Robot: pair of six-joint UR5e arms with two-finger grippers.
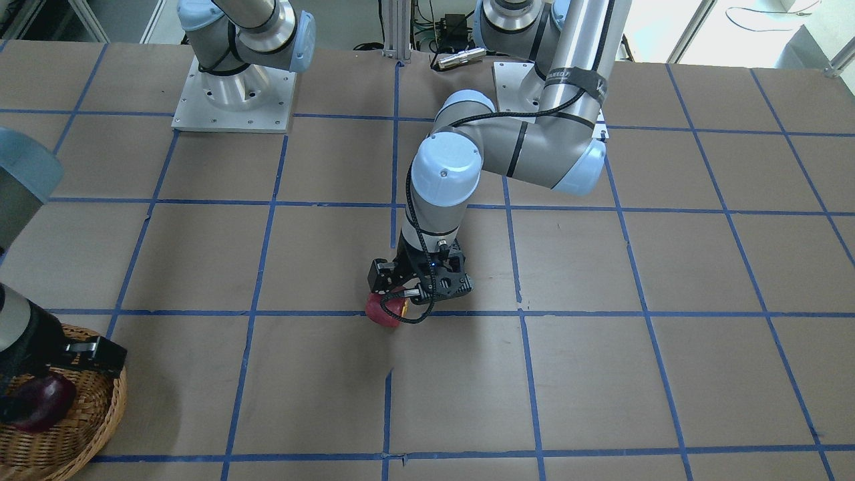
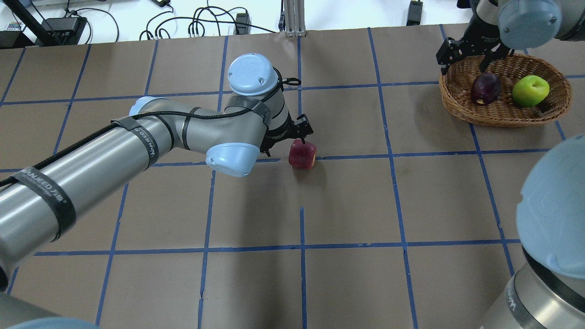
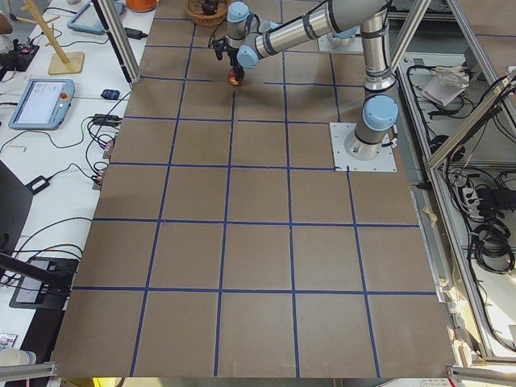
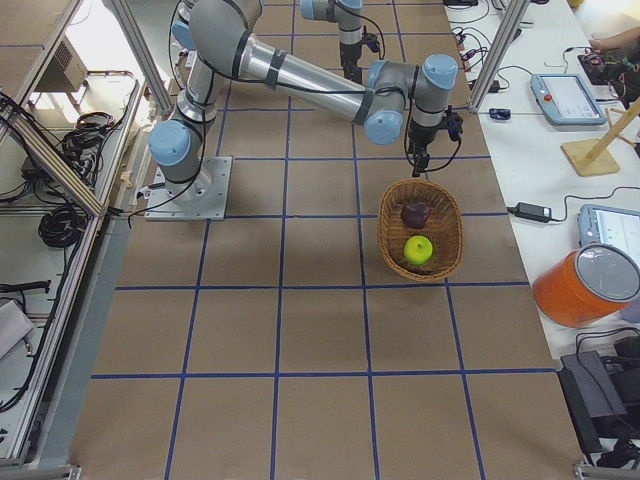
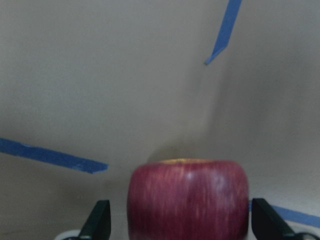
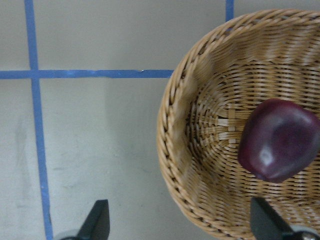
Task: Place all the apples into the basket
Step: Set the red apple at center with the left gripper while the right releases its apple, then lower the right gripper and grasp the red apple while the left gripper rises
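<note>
- I read this as the pick of the last apple: two are in the basket (image 2: pixel 502 118) and the red apple (image 2: pixel 302 154) sits out near the middle of the table (image 2: pixel 347 205), well apart from it.
- My left gripper (image 5: pixel 181 223) is down at that red apple with its jaws spread wide. The fingers (image 5: pixel 100 222) are above and beside the fruit, not around it, so I judge nothing is gripped yet.
- The apple looks to be resting on the paper beside a blue tape line, yellow patch to the side. I cannot be sure from here that it bears its full weight there.
- Next I would move my left gripper away, close my right one evenly on the apple's widest part and confirm the hold on the wrist view. Then comes a lift and a long carry across to the basket at the robot's right.
- The wicker basket holds the dark maroon apple (image 2: pixel 485 88) and the lime green apple (image 2: pixel 530 90), side by side and just apart.
- My right gripper (image 6: pixel 181 225) hangs over the basket's rim, jaws wide and empty. I would move it to the red apple next, to pick it up.
</note>
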